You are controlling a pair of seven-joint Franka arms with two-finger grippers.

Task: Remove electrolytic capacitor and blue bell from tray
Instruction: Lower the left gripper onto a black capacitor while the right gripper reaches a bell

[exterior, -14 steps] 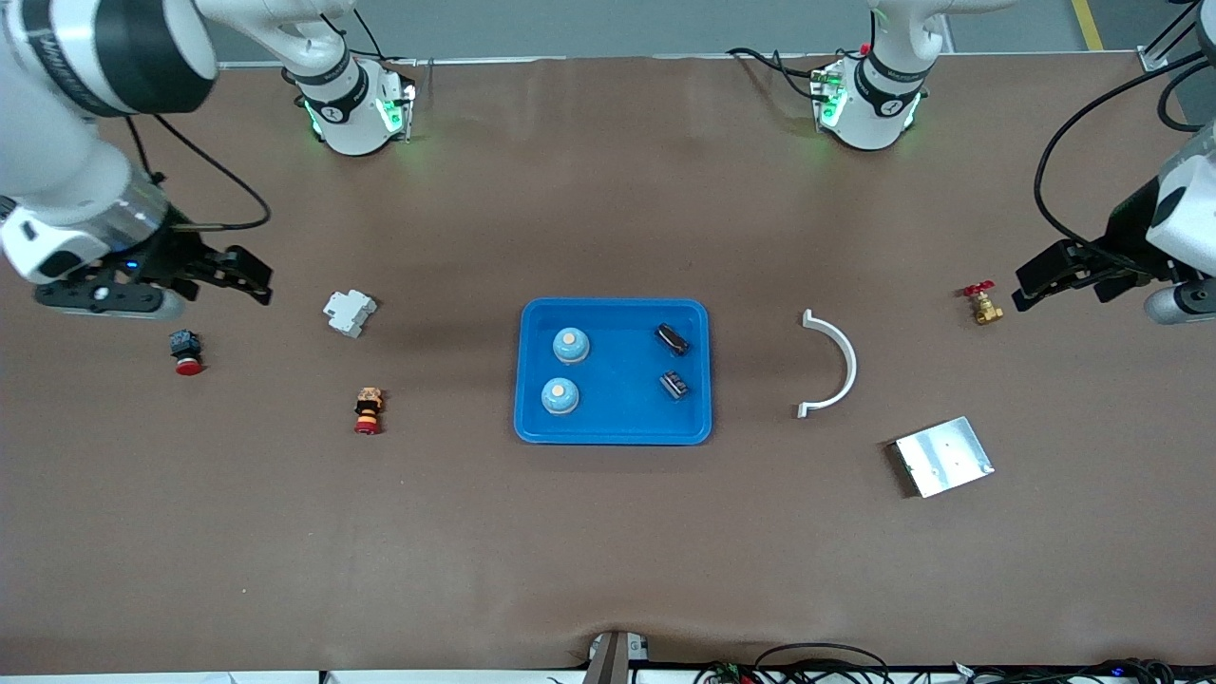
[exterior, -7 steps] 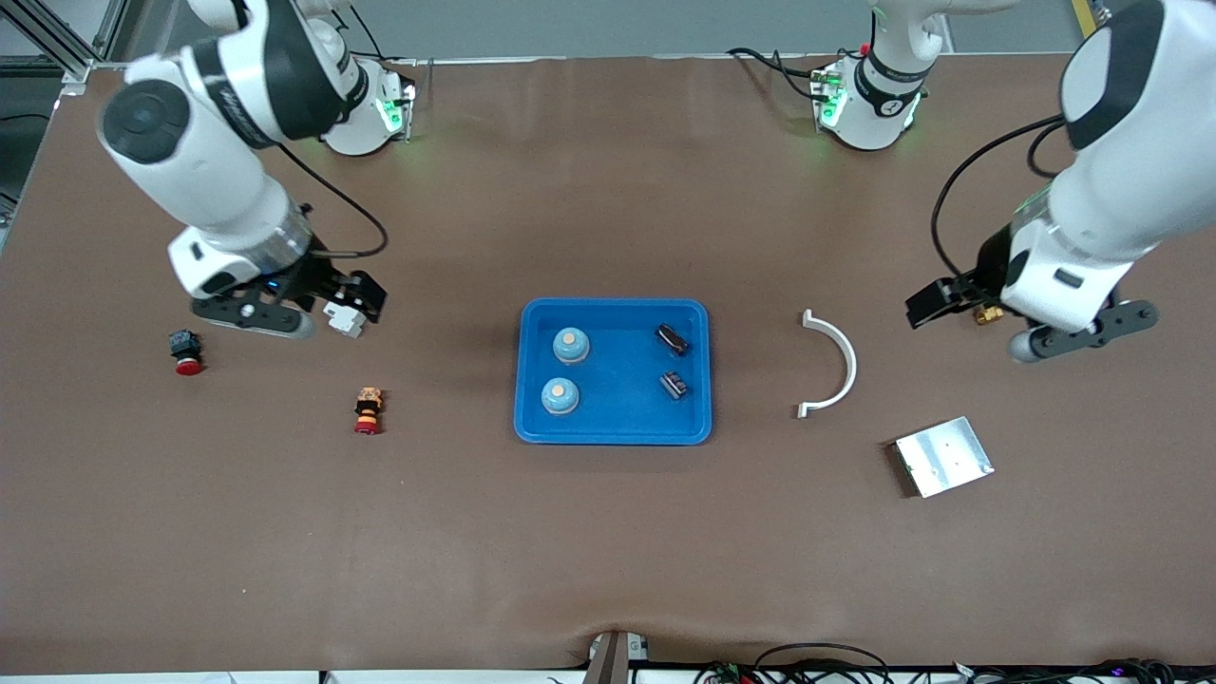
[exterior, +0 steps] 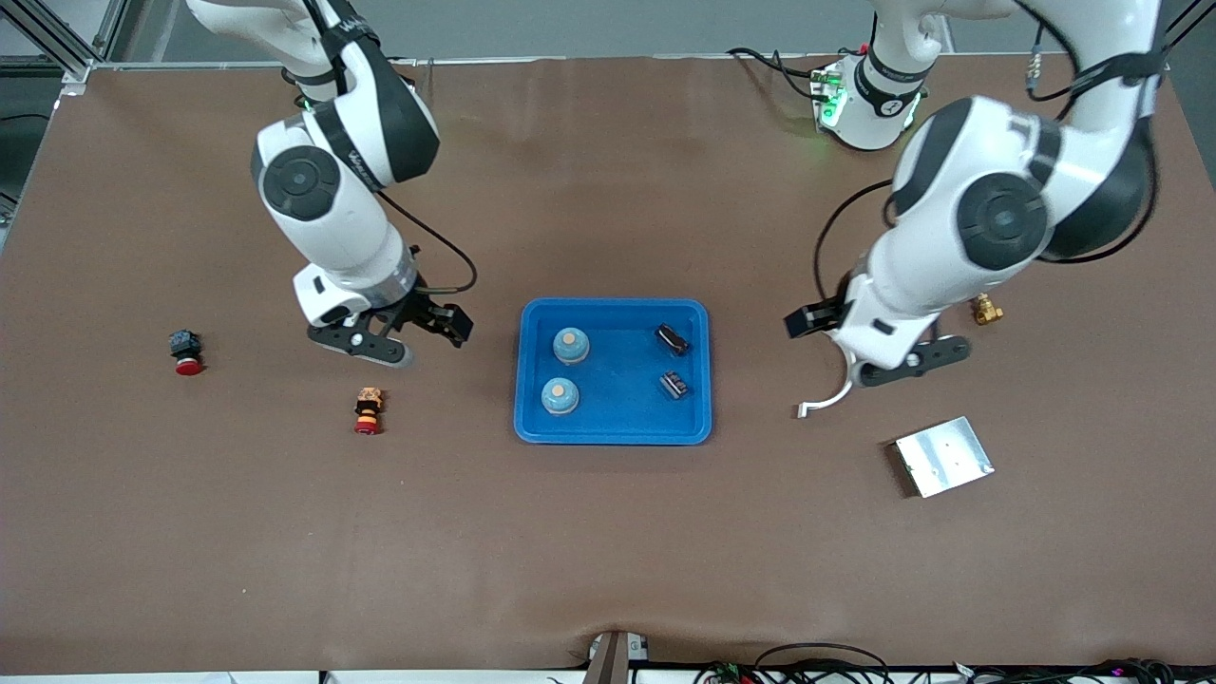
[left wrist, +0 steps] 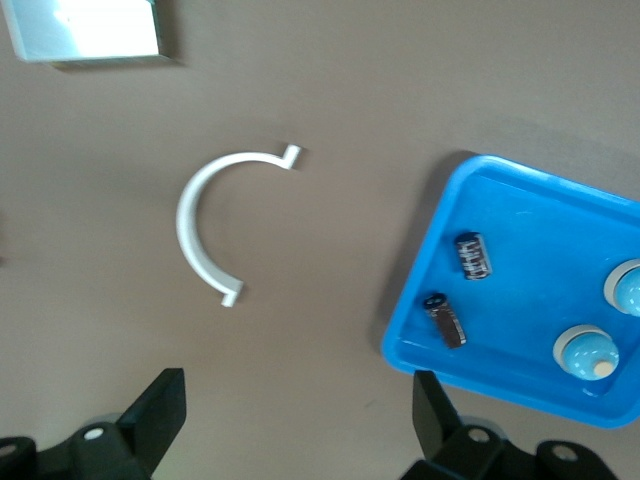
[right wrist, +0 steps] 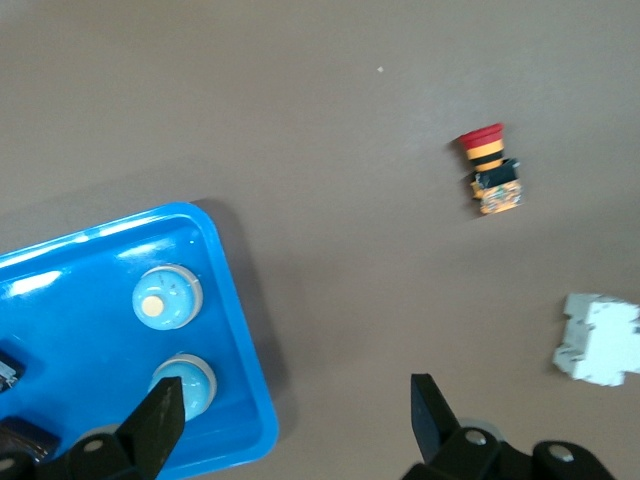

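Left pincer: I hold it released, fingers spread wide, above the bare surface between the blue tray and the white curved bracket. In the front view my pincer covers the upper end of that bracket.

Right pincer: I hold it released and empty as well, above the surface just beside the tray's edge toward the right arm's end.

Tray: it sits in the middle of the front frame. Two bells and two capacitors lie inside it. The upper bell and lower bell stand in the half toward the right arm's end. The upper capacitor and lower capacitor lie in the half toward the left arm's end.

Other items: toward the left arm's end, a metal plate lies lower in the frame than the bracket, and a brass valve shows beside my left arm. Toward the right arm's end lie a red push-button and an orange-and-red button. A white breaker block shows only in my right wrist view.
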